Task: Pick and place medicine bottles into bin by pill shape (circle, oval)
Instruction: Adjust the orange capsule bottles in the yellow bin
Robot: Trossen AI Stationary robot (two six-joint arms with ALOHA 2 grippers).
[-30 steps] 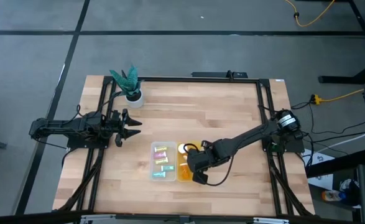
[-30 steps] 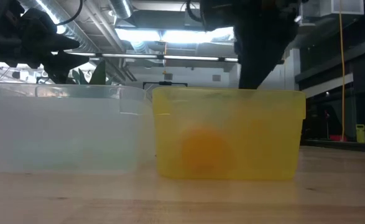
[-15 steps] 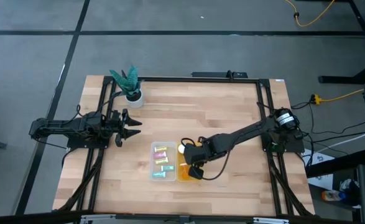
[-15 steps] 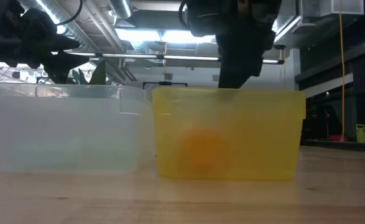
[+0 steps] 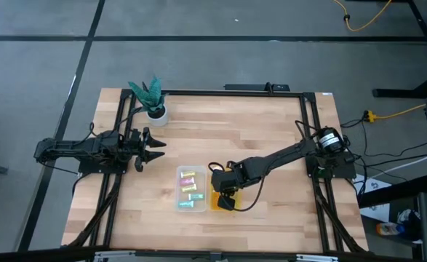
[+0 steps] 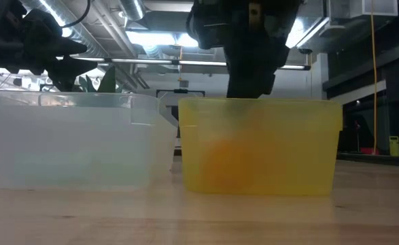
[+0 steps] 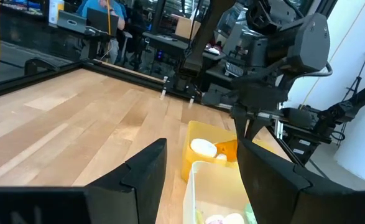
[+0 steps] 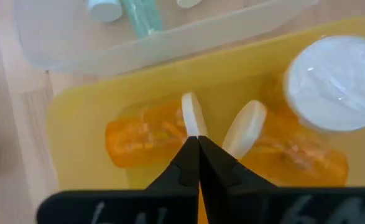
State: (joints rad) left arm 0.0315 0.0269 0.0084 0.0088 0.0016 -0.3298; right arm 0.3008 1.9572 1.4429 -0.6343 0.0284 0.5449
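Note:
The yellow bin (image 5: 214,198) holds three orange bottles with white caps: two lying (image 8: 138,140) (image 8: 294,155) and one upright (image 8: 337,74). The clear bin (image 5: 189,188) beside it holds several pastel vials (image 5: 189,177). My right gripper (image 8: 199,146) is shut and points down into the yellow bin (image 6: 260,146), its tips by a lying bottle's white cap (image 8: 191,115). My left gripper (image 5: 155,149) is open and empty at the table's left, level with the table. My right gripper reaches into the yellow bin from above with shut fingers (image 8: 188,163). The tips stand right by the white cap of a lying orange bottle. I cannot tell whether they touch the cap, the bottle or the bin.
A white pot with a green plant (image 5: 151,98) stands at the far left of the table. The two bins sit side by side near the front middle, with a small gap (image 6: 174,136) between them. Bare wood lies to the right and far side.
My right gripper has gone toward the table's left, over the yellow bin, staying low in it. The yellow bin has slid a little toward the table's right, and a gap has opened between it and the clear bin.

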